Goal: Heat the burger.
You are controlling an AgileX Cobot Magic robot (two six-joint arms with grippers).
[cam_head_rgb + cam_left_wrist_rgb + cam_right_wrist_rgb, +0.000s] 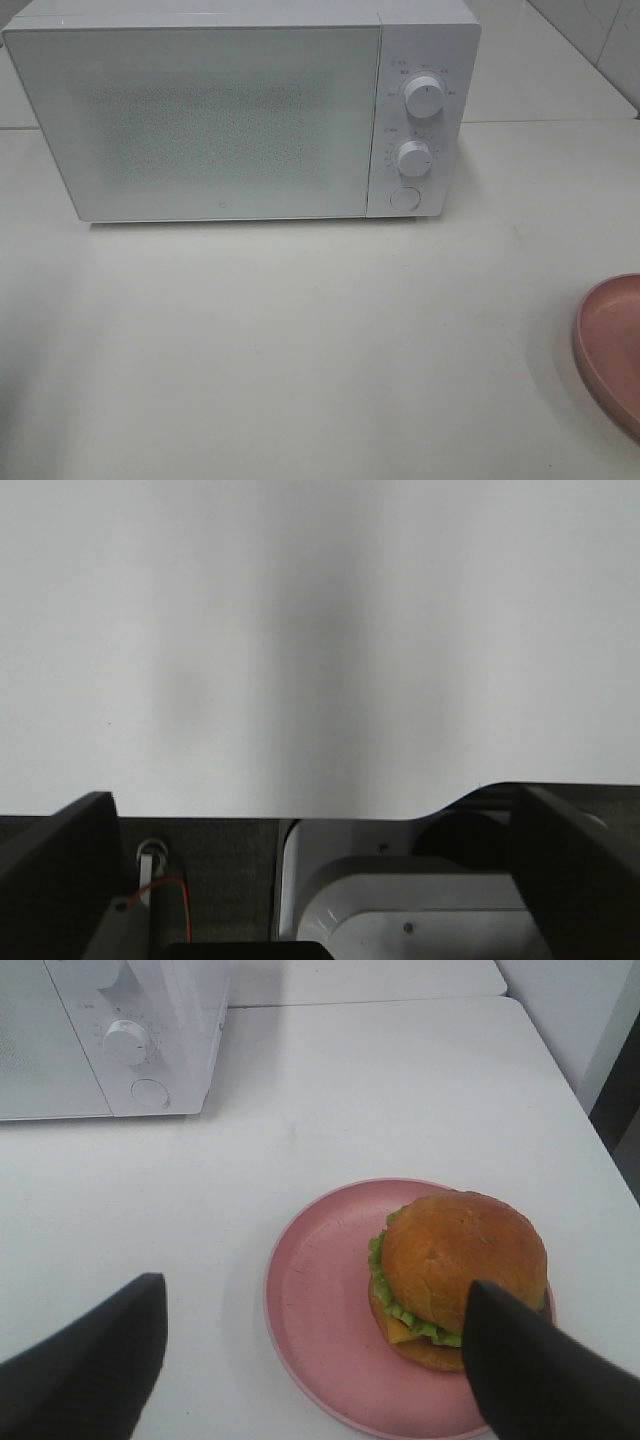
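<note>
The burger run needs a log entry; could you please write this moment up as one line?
microwave: door shut | burger: on pink plate, untouched | right end effector: open, above plate | left end effector: open, empty

No text can be read: small grey markings are printed around the two round white dials (424, 99) on the white box-shaped microwave oven (230, 120) at upper centre of the high view, but they are too small to be made out.
</note>
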